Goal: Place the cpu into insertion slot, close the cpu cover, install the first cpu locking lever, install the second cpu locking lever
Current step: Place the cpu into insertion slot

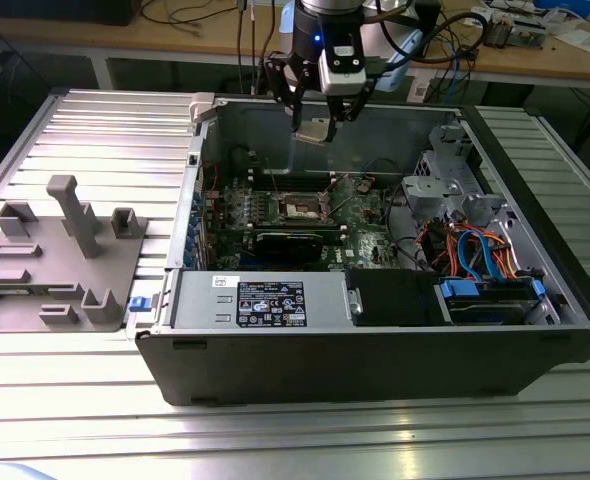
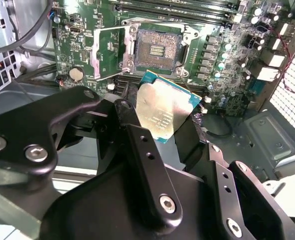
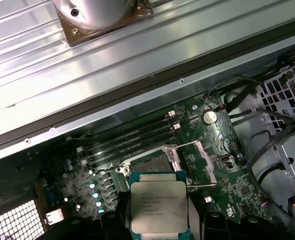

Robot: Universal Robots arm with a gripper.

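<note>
My gripper (image 1: 318, 120) hangs over the open computer case, shut on the cpu (image 1: 315, 131), a flat square chip with a silver-grey top. In both wrist views the cpu (image 2: 165, 110) (image 3: 159, 207) sits between my black fingers (image 2: 132, 120), held above the motherboard and apart from it. The insertion slot (image 2: 157, 47) (image 3: 152, 164) (image 1: 302, 207) lies bare just beyond the chip, its dark centre showing. The cpu cover (image 2: 107, 52) (image 3: 196, 162) is flipped open beside the slot. Thin wire levers (image 3: 187, 145) stand raised near it.
Long memory slots (image 3: 132, 140) run beside the socket. A black card (image 1: 290, 241) lies in front of it, then the power supply (image 1: 275, 300). Drive cage and blue cables (image 1: 475, 250) fill the exterior view's right. A grey fixture (image 1: 60, 250) sits outside the case on the left.
</note>
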